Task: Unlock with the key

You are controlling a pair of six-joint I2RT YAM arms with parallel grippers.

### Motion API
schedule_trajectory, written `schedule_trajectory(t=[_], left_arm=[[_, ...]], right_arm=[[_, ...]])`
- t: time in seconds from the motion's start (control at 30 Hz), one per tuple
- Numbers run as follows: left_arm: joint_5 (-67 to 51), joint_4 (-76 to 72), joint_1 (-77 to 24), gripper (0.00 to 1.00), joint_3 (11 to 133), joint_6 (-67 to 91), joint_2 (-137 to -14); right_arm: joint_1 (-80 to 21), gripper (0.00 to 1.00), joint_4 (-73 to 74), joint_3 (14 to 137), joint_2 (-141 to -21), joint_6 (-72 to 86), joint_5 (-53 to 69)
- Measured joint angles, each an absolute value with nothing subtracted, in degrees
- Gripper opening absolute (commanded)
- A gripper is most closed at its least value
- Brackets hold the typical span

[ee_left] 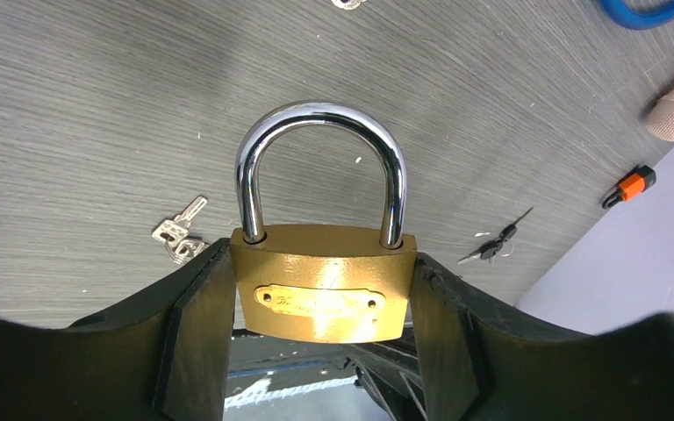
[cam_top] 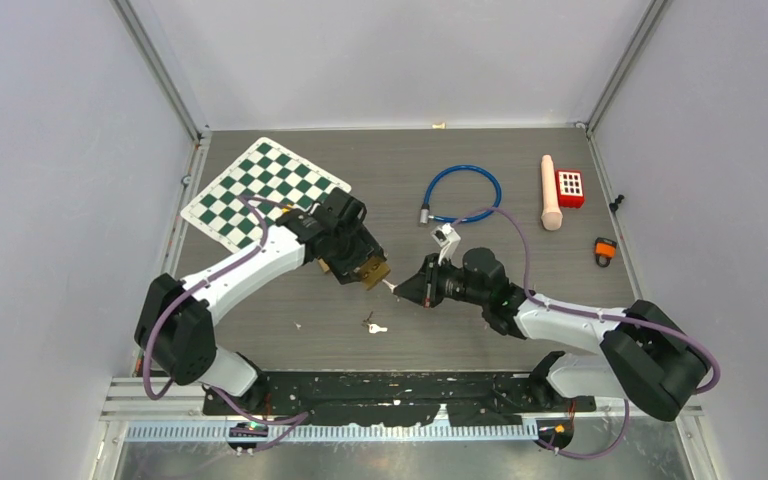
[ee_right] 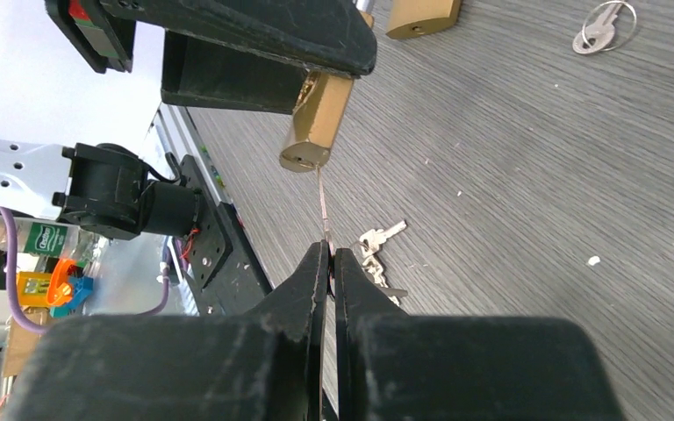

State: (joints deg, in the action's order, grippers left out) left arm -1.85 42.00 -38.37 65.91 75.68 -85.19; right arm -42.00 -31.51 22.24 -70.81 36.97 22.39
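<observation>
- You have the padlock [ee_left: 320, 281] between the left gripper [ee_left: 320, 303] fingers, above the middle of the table [cam_top: 390, 160].
- Your right gripper [ee_right: 329, 254] is just right of it, with the key [ee_right: 323, 197] tip at the padlock's base.
- Spare keys [cam_top: 372, 324] lie nearer the bases, the chessboard [cam_top: 260, 190] far left, the cable loop [cam_top: 463, 195] behind.

Two padlocks [ee_right: 318, 121], two key bunches [ee_right: 376, 241], one chessboard [cam_top: 260, 190], one blue cable [cam_top: 463, 195], one red block [cam_top: 570, 187] and one pink microphone [cam_top: 551, 192].
</observation>
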Motion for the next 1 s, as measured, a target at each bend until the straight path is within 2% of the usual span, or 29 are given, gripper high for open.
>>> schedule_trajectory(t=[1.0], left_arm=[[-1.56,38.33,-38.57,0.00,63.48,80.60,-84.12]], right_arm=[[-43.79,0.05,-32.01,23.27,-71.26,38.39,18.63]])
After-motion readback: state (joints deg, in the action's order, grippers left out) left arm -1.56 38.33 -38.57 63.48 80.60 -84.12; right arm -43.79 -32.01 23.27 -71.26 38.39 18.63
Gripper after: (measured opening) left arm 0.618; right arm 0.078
